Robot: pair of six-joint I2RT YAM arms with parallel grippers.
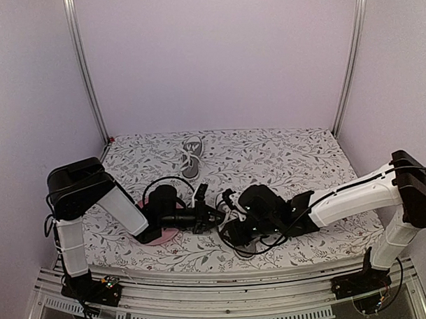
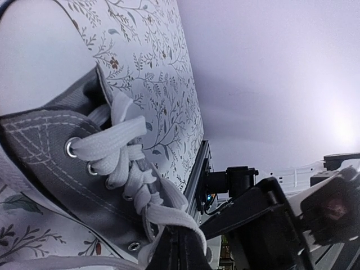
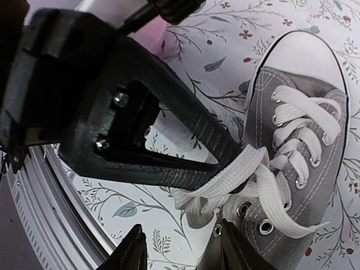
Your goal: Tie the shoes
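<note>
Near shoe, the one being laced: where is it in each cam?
Top external: near shoe at centre front, mostly hidden.
Left wrist: near shoe fills the left half.
Right wrist: near shoe on the right side, toe at top.
Shared landmark: left gripper shut on its white lace.

A tablecloth [image 1: 283,153] printed with grey leafy sprigs and small red flowers covers the whole tabletop, and a round pink plate [image 1: 163,237] lies on it near the front left, only part of its rim showing. Plain pale lilac walls [image 1: 216,54] close in the back and sides, with a slim aluminium post [image 1: 86,73] rising at the back-left corner and another [image 1: 350,64] at the back right. A ribbed metal rail [image 1: 224,281] runs along the near edge.
</note>
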